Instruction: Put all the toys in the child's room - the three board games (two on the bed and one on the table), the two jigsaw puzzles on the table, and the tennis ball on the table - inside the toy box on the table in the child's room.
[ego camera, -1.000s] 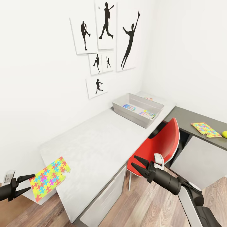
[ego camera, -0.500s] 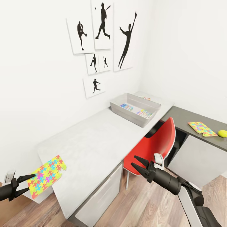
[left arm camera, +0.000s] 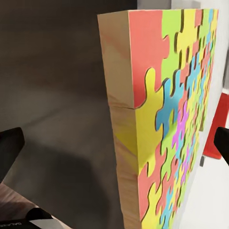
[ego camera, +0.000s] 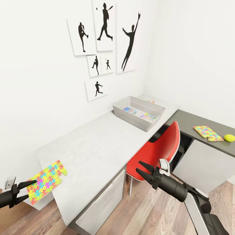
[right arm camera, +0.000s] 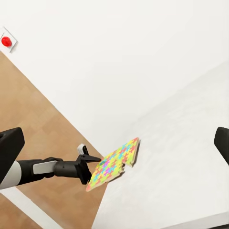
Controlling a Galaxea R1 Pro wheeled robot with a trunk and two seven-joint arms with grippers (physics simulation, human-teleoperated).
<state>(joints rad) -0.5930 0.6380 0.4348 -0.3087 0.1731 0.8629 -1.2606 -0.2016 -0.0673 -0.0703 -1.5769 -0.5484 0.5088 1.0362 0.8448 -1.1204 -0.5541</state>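
Observation:
One jigsaw puzzle (ego camera: 46, 181) lies at the near left end of the table (ego camera: 91, 147), overhanging its edge. My left gripper (ego camera: 32, 189) is open, its fingers on either side of that puzzle's (left arm camera: 167, 124) near edge; from the right wrist, the left gripper (right arm camera: 93, 168) touches the puzzle (right arm camera: 114, 163). The right gripper (ego camera: 138, 165) hangs open and empty in front of the chair. The toy box (ego camera: 130, 119) stands far along the table with two board games (ego camera: 132, 111) inside. The second jigsaw puzzle (ego camera: 206, 132) and the tennis ball (ego camera: 229, 137) rest on the dark lower section. The bed is out of view.
A red chair (ego camera: 156, 151) is tucked into the desk's corner, right behind my right gripper. White drawer fronts (ego camera: 104, 202) sit below the top. A small colourful item (ego camera: 152, 102) peeks from behind the box. Silhouette pictures (ego camera: 104, 42) hang on the wall. Wood floor (ego camera: 153, 212) lies below.
The whole view has shifted a little as the camera moved. The desk and the near puzzle now sit slightly closer to my left gripper, the puzzle's edge deeper between its fingers. Both grippers stay open.

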